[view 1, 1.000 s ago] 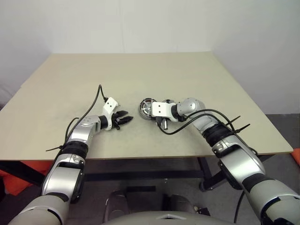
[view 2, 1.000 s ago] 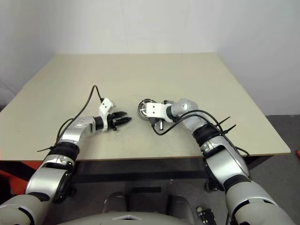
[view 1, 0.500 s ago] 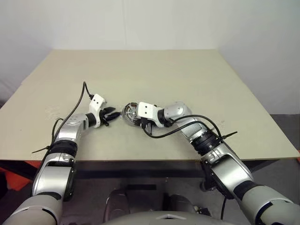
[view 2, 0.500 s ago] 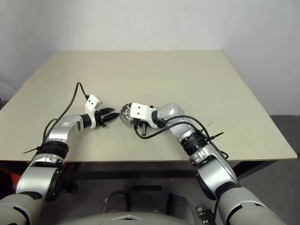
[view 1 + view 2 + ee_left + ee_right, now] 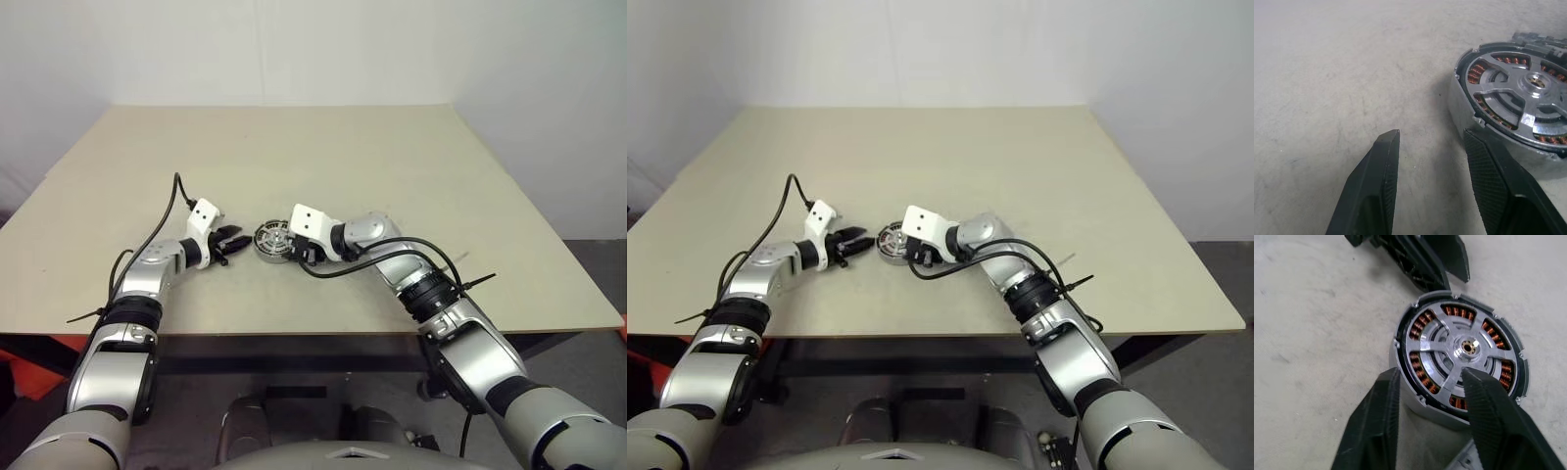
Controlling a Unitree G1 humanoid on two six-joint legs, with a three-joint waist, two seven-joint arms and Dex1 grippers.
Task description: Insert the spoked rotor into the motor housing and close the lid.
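Our right gripper point(image 5: 1430, 423) has just let go, fingers now spread above the spoked rotor point(image 5: 1462, 348) seated in the motor housing point(image 5: 271, 241) mid-table, while our left gripper point(image 5: 1432, 183), parted and empty, waits at its nine o'clock; the lid remains.

Shiny metal motor housing point(image 5: 1459, 357) on matt tabletop point(image 5: 1312, 323)

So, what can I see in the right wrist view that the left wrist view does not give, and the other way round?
The right wrist view gives the whole motor housing from above, the spoked rotor seated inside over the copper windings, with the left gripper beyond it. The left wrist view gives the housing's side wall low and close, cut off at the edge, beside one left finger. Both share the housing, the rotor and the beige table. Both grippers stand open.
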